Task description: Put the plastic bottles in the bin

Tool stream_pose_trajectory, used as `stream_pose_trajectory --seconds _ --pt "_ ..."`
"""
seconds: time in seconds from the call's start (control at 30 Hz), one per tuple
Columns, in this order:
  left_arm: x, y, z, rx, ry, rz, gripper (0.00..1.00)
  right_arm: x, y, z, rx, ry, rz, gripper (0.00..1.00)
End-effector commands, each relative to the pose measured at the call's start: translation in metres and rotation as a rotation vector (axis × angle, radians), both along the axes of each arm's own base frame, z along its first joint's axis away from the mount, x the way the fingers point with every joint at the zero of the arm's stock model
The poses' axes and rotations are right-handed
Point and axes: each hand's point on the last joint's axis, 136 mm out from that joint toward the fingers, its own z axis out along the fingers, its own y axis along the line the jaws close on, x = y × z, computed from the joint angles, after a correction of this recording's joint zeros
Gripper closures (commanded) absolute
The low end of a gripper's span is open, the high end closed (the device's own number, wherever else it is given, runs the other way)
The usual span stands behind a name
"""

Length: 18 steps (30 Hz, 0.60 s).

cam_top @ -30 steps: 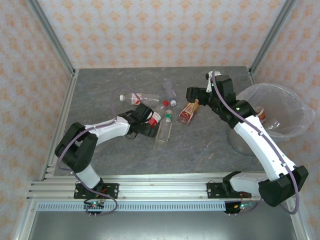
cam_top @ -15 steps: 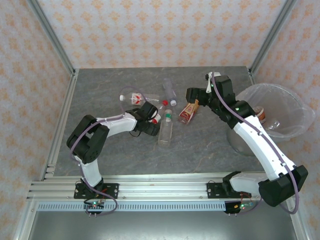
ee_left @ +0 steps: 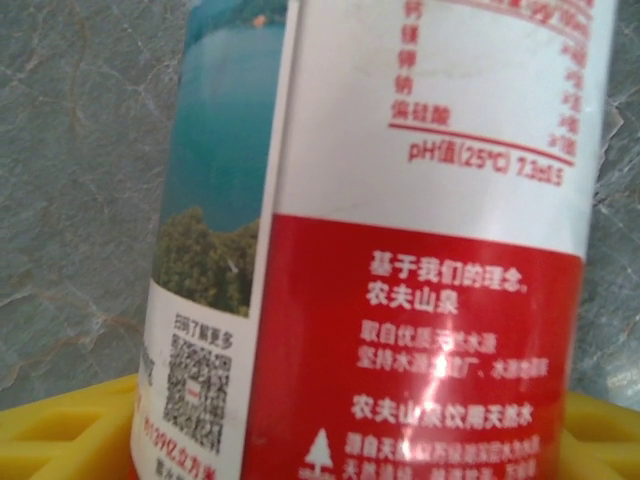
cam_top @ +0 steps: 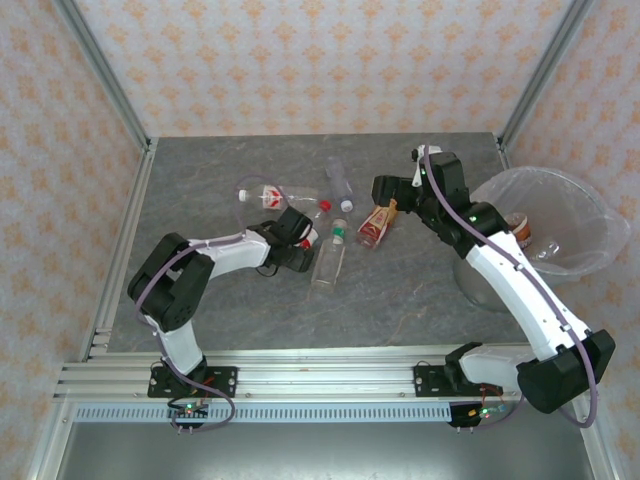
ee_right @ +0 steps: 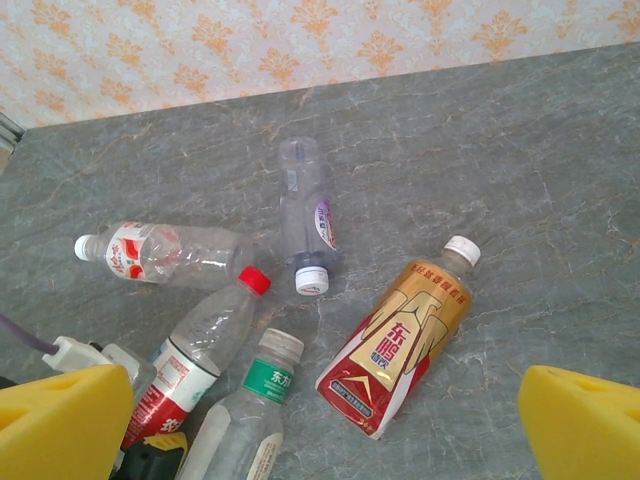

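I see five small plastic bottles lying on their sides in a bunch in the middle of the grey stone-look worktop (cam_top: 200, 160). My left fingers (ee_left: 70, 430) sit on both sides of the clear bottle with the red cap (ee_right: 205, 345), down at its fat end. Its red-and-white label comes right up to the yellow pads on both sides. I cannot tell if the fingers squeeze it or just stand beside it. That bottle lies flat on the worktop.

Right beside it is the clear bottle with the green label (ee_right: 255, 415). Just behind them lie the clear bottle with the white cap and red-and-white label (ee_right: 150, 255) and the see-through bottle with the small purple mark (ee_right: 305, 210). The bottle with the gold and red label (ee_right: 400, 345) lies a little apart, to the right.

My right fingers (ee_right: 585, 425) are spread wide with nothing between them. They hang in the air above the gold bottle.

The big round see-through plastic bin (cam_top: 590, 200) stands at the right edge of the worktop, well apart from the bunch. A bottle with a brown label (cam_top: 522, 226) lies inside it.

There is wide bare worktop on the left, in front of the bunch, and between the gold bottle and the bin. A silver metal post (cam_top: 100, 70) runs up from the left edge. A peach patterned wall (cam_top: 320, 60) closes the back.
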Motion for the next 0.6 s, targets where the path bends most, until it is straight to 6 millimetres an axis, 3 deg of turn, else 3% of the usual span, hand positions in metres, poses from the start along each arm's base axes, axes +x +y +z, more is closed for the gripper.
stream_pose_trajectory --seconds 0.0,0.57 --pt "0.005 0.003 0.014 -0.006 -0.06 0.031 0.29 -0.004 -0.002 0.015 0.038 -0.063 -0.013 0.01" --pt "-0.005 -0.007 0.031 -0.11 -0.078 0.005 0.4 -0.005 0.001 0.007 0.031 -0.056 0.008 0.01"
